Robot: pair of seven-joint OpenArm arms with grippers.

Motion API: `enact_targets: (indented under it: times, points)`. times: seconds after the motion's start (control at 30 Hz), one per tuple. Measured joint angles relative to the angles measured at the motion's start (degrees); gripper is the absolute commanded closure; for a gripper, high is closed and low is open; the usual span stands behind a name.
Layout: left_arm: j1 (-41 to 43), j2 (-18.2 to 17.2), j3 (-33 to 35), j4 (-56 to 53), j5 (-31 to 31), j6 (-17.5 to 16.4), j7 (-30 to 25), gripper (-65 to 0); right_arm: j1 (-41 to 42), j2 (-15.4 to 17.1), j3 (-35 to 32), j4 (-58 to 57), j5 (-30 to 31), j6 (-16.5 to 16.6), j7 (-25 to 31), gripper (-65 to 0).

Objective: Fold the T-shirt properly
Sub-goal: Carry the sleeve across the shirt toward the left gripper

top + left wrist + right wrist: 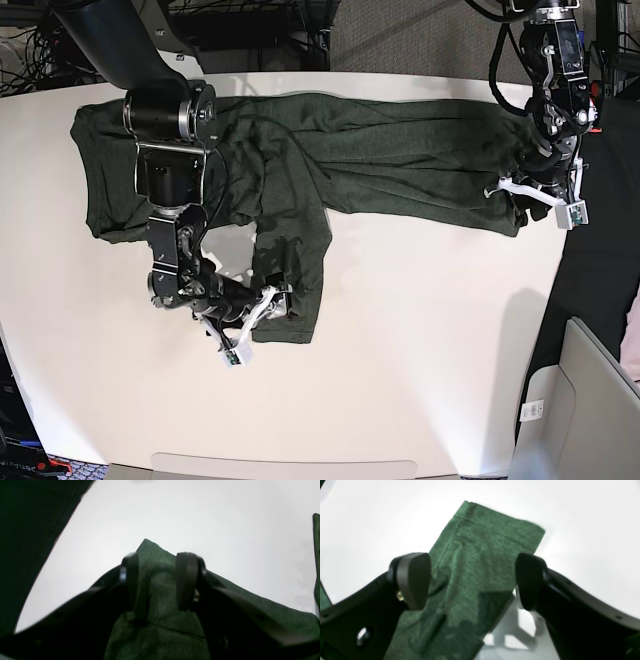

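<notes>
1 T-shirt [350,150], 2 grippers, 1 white table [420,350].

One T-shirt [380,160], one white table [420,360], two arms, each with two fingers [413,580].

a large white table [420,340] with rounded corners fills most of the base view, evenly and brightly lit, with only soft, faint shadows on its surface. beyond its far edge, at 12 o'clock, a grey carpeted floor [420,40] shows, and dark shelving with tangled black cables [250,25] stands from 11 to 12 o'clock. more cables [25,50] lie at 10 o'clock. at 3 o'clock a black strip runs along the table's edge. at 4 to 5 o'clock sits a pale grey box-like object [580,410] bearing a small white label [533,410].
</notes>
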Motion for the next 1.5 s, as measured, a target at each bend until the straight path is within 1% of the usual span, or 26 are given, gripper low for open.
enact_targets:
  times: [0.23,0.3,0.33,0.4,0.47,0.57,0.7,0.77,0.83,0.87,0.93,0.97,1.07,1.13,1.23,1.3,1.4,1.5]
  points:
    - [0.0,0.0,0.0,0.0,0.0,0.0,0.0,-24.0,-0.1,-0.2,-0.3,-2.8,-0.2,0.0,1.2,-52.9]
    - [0.0,0.0,0.0,0.0,0.0,0.0,0.0,-24.0,-0.1,-0.2,-2.7,-3.1,-0.3,-0.1,2.0,-51.2]
    - [0.0,0.0,0.0,0.0,0.0,0.0,0.0,-24.0,-0.3,-0.3,-4.8,-3.1,0.0,-0.2,2.1,-48.6]
    - [0.0,0.0,0.0,0.0,0.0,0.0,0.0,-24.0,-0.6,-0.9,-8.7,-3.1,0.9,0.1,2.1,-40.8]
    - [0.0,0.0,0.0,0.0,0.0,0.0,0.0,-24.0,-0.8,-2.0,-11.1,-2.5,0.9,0.5,0.0,-31.2]
    - [0.0,0.0,0.0,0.0,0.0,0.0,0.0,-24.0,-1.5,-3.5,-11.5,-1.9,0.9,0.5,-1.7,-16.8]
    - [0.0,0.0,0.0,0.0,0.0,0.0,0.0,-24.0,-1.7,-4.0,-11.5,-1.8,0.9,0.4,-3.0,-0.7]
    - [0.0,0.0,0.0,0.0,0.0,0.0,-0.2,-24.0,-2.2,-4.7,-11.4,-0.3,0.6,0.4,-4.7,0.0]
    - [0.0,-0.2,0.0,0.0,0.0,0.0,-0.2,-24.0,-4.0,-5.1,-11.3,3.6,0.7,1.8,-6.9,-0.2]
    - [0.0,-0.2,0.0,0.0,0.0,0.0,-0.2,-24.0,-5.4,-5.1,-11.3,6.1,1.9,3.1,-7.9,-0.2]
    - [0.0,-0.2,-0.1,0.0,0.0,0.0,-0.2,-24.0,-7.8,-5.0,-11.5,10.6,5.6,3.0,-11.1,-0.2]
    - [0.0,-0.1,-0.1,0.0,0.0,0.0,-0.2,-24.0,-8.5,-4.9,-11.5,12.9,7.3,3.0,-13.7,-0.2]
    - [0.0,-0.2,-0.1,0.1,0.0,0.0,-0.2,-24.0,-9.7,-4.7,-11.5,19.8,12.2,2.7,-18.5,-0.2]
    - [0.0,-0.2,-0.1,0.3,0.0,0.0,-0.2,-24.0,-10.6,-5.2,-11.8,25.1,16.1,2.7,-22.7,-0.2]
    - [0.0,-0.2,-0.1,0.3,0.0,0.0,-0.3,-24.0,-12.4,-5.3,-16.8,31.3,19.3,2.7,-27.7,-0.2]
    - [0.0,-0.2,-0.1,0.3,0.0,0.0,-0.2,-24.0,-13.4,-5.3,-21.3,34.9,22.2,3.0,-29.3,-0.2]
    - [0.0,-0.2,-0.1,0.3,0.0,0.0,-0.2,-24.0,-12.9,-5.9,-27.5,36.7,26.6,3.1,-29.4,-0.2]
    - [0.0,-0.1,-0.7,0.3,0.0,-0.1,-0.2,-24.0,-13.4,-5.7,-31.6,37.1,29.7,3.0,-29.3,-0.2]
